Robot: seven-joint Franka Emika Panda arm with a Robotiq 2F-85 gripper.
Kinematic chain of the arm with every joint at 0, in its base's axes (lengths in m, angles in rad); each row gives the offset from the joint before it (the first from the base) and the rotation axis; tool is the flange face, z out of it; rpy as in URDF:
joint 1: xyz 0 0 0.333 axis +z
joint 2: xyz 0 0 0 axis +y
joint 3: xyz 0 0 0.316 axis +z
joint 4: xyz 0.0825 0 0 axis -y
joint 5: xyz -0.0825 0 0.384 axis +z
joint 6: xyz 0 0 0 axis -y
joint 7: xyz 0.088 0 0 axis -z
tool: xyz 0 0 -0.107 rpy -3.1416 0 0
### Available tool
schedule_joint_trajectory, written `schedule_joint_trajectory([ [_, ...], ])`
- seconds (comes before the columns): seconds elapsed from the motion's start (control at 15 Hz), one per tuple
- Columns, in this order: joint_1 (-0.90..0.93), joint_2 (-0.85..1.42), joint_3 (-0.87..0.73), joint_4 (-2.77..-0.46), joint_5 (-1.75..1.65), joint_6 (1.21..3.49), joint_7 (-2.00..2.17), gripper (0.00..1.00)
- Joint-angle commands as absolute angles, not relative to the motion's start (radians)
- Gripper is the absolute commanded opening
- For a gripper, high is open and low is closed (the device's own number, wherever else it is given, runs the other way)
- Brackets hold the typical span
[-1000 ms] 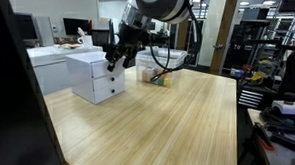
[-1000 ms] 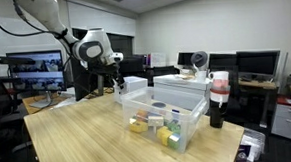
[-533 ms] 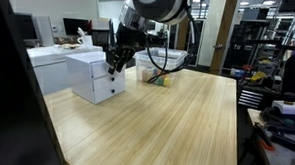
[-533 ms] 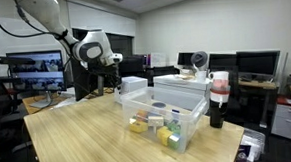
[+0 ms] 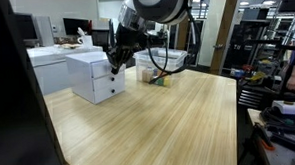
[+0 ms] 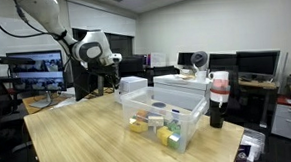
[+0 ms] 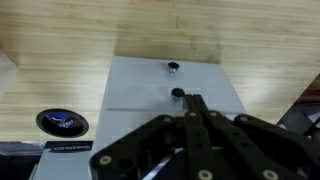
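Observation:
A small white drawer unit point(image 5: 90, 77) point(image 6: 134, 85) stands on the wooden table point(image 5: 159, 122). In the wrist view its white front point(image 7: 140, 85) shows two small black knobs, the farther knob point(image 7: 172, 68) and the nearer knob point(image 7: 178, 94). My gripper point(image 7: 192, 102) has its black fingers pressed together with no gap, the tips right against the nearer knob, which shows just left of them. Whether the knob is pinched I cannot tell. In both exterior views the gripper point(image 5: 111, 66) point(image 6: 116, 83) is at the unit's front.
A clear plastic bin point(image 6: 170, 122) point(image 5: 155, 78) with several colourful items stands on the table beside the drawer unit. A red-capped bottle point(image 6: 219, 99) stands near the table's edge. Monitors and desks surround the table. A round black-rimmed cable hole lies beside the unit.
The gripper's fingers have come together from wide apart at the drawer unit's front. The arm has shifted only slightly toward the unit.

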State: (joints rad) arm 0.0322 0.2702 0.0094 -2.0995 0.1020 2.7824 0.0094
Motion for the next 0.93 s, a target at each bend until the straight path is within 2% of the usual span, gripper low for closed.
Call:
schedule_joint_trajectory([
  [0.0,0.029,0.238,0.008,-2.13,0.076,2.769,0.025,0.29],
  [0.07,0.029,0.24,0.007,-2.127,0.073,2.771,0.026,0.32],
  [0.2,0.028,0.243,0.005,-2.118,0.071,2.771,0.027,0.44],
  [0.53,0.026,0.247,0.0,-2.098,0.069,2.776,0.025,0.78],
  [0.6,0.025,0.247,0.001,-2.094,0.07,2.775,0.023,0.34],
  [0.67,0.024,0.247,0.002,-2.092,0.073,2.775,0.022,0.38],
  [0.73,0.024,0.246,0.003,-2.093,0.073,2.776,0.02,0.35],
  [0.87,0.024,0.244,0.006,-2.095,0.076,2.774,0.018,0.21],
])
